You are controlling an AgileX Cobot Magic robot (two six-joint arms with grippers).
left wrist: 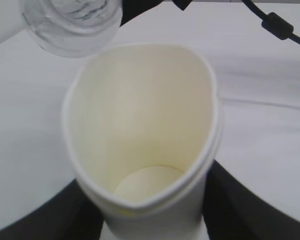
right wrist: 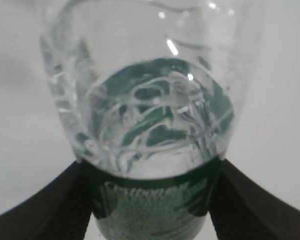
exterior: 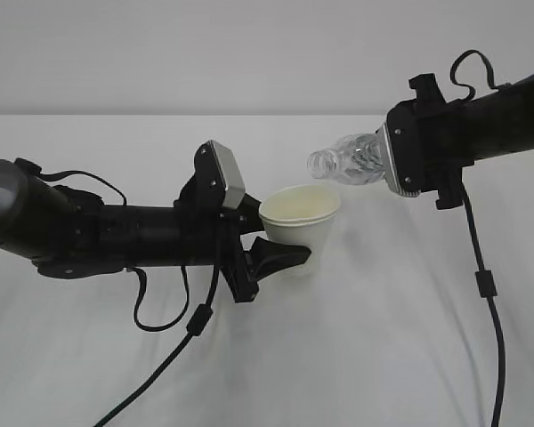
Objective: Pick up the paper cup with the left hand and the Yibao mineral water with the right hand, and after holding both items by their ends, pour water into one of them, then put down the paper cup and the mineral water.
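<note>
In the exterior view, the left hand (exterior: 269,252) pinches the paper cup (exterior: 301,226) by its lower part and holds it above the white table (exterior: 383,338), tilted a little. The right hand (exterior: 393,165) holds the water bottle (exterior: 347,162) by its lower end, tipped nearly flat, so the open mouth points left and sits just above and beside the cup's rim. A black cable (exterior: 478,258) hangs from the right arm.

In the left wrist view, the cup (left wrist: 140,135) fills the middle, squeezed to an oval between the two black fingers (left wrist: 240,205). I cannot tell whether there is any water inside it. The bottle's mouth (left wrist: 72,22) hangs at the rim's upper left.

In the right wrist view, the bottle (right wrist: 150,115) stands between the black fingers (right wrist: 45,200), which press on its green label band.
</note>
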